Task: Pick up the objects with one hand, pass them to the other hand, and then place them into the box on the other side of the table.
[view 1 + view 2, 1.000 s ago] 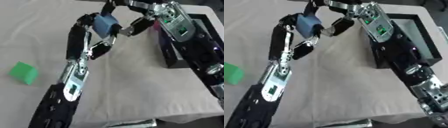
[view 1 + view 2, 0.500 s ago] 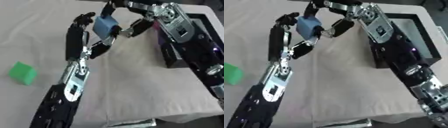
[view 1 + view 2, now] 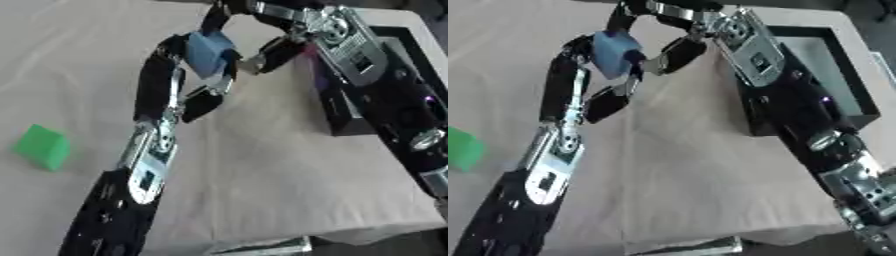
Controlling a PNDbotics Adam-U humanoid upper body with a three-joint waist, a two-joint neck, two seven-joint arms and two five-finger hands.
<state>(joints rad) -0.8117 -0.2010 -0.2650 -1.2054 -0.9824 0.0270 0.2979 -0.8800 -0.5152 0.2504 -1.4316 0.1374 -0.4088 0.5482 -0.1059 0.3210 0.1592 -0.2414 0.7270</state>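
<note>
A blue block (image 3: pixel 208 51) is held in the air over the far middle of the table. My left hand (image 3: pixel 178 65) reaches up from the lower left, its fingers curled against the block's left side and underside. From the upper right comes my right hand (image 3: pixel 677 51); one finger sits on the block's top and the others curve in to its right edge. A green block (image 3: pixel 44 146) lies on the cloth at the left, away from both hands. The black box (image 3: pixel 852 70) stands at the right edge, partly hidden behind my right arm.
A beige cloth (image 3: pixel 262 170) covers the table; its front edge runs along the bottom of the views. A pale grey object (image 3: pixel 702 246) shows just past that edge. My right forearm crosses above the box's near left part.
The blue block stays at nearly the same spot between both hands. My right hand's fingers have stayed as they were round it. The left arm has barely shifted.
</note>
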